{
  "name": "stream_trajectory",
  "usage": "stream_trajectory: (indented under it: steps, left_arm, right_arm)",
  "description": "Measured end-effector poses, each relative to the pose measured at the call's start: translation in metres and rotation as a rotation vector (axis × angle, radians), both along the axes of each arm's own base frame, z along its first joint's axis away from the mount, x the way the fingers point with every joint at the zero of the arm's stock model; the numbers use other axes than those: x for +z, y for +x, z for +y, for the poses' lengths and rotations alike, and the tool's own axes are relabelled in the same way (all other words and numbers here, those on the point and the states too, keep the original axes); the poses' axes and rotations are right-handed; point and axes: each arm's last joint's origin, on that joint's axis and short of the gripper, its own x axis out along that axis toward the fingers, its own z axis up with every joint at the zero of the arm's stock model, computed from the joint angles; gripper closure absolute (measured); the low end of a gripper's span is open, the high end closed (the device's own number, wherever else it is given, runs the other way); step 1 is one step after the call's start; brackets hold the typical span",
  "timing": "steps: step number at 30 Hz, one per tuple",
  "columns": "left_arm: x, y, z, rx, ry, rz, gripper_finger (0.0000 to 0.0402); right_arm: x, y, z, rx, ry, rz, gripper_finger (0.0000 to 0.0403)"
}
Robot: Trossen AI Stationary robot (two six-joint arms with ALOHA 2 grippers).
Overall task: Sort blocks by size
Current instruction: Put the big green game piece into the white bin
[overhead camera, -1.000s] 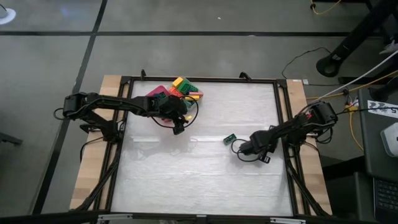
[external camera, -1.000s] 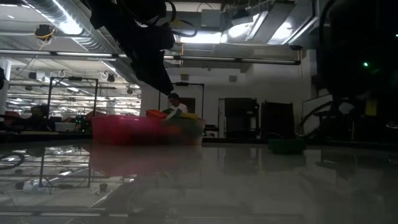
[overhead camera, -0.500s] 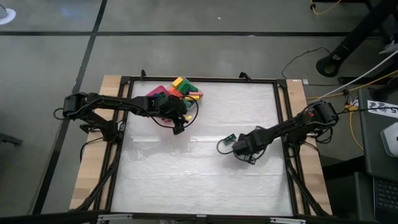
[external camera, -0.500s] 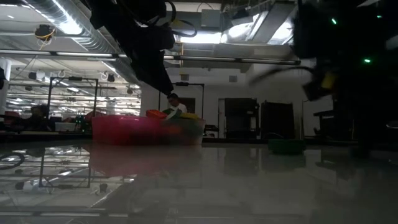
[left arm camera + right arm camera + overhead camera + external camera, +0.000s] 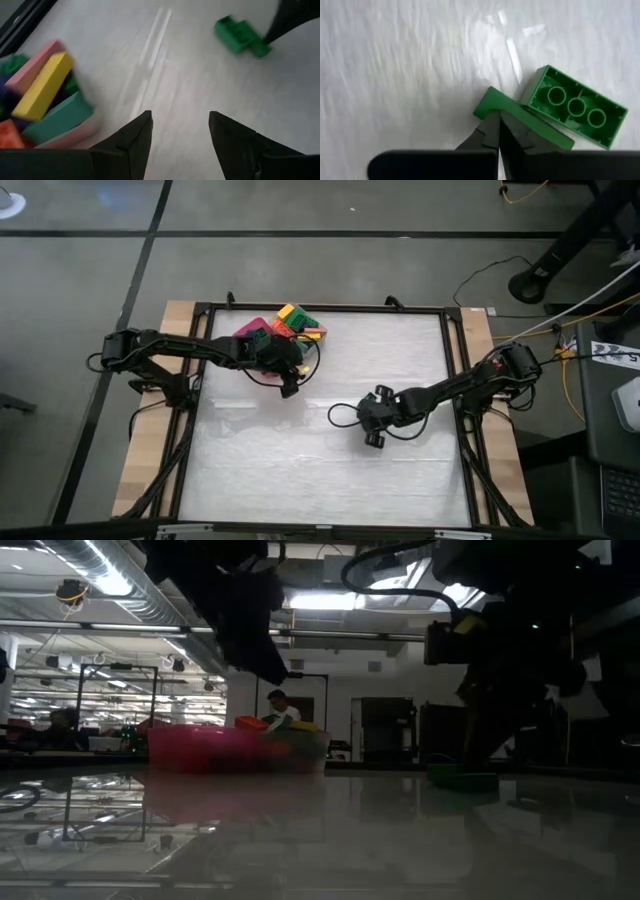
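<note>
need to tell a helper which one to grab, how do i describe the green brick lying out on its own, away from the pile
Start at the pink tray heaped with bricks near the table's far edge. Come out onto the bare white tabletop; the green brick lies just ahead of the right claw. It is upside down, three hollow rings showing, with a second green piece against it.

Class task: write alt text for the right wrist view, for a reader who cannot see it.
The right claw, shut, touches the edge of a green block on the white table. Against that one lies a second green block, hollow underside up, showing three round tubes.
</note>
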Motion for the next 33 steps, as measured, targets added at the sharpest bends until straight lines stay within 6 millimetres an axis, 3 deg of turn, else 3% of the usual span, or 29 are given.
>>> stream_trajectory:
  steps: [8,18,26,33]
  left_arm:
    - [0.000,0.021,-0.028,-0.055,-0.035,-0.148,0.0219]
    - [-0.046,0.069,-0.068,-0.207,-0.002,-0.298,0.0219]
    - [-0.084,0.097,-0.071,-0.188,-0.008,-0.474,0.0219]
    - [-0.103,0.114,-0.071,-0.131,0.031,-0.534,0.0219]
  right_arm:
    - [0.005,-0.001,-0.001,0.040,-0.029,-0.009,0.0398]
    - [0.034,-0.017,-0.008,0.080,-0.145,-0.041,0.0398]
    - [0.042,-0.030,-0.014,0.061,-0.225,0.006,0.0398]
    - [0.026,-0.043,-0.019,0.051,-0.300,0.084,0.0398]
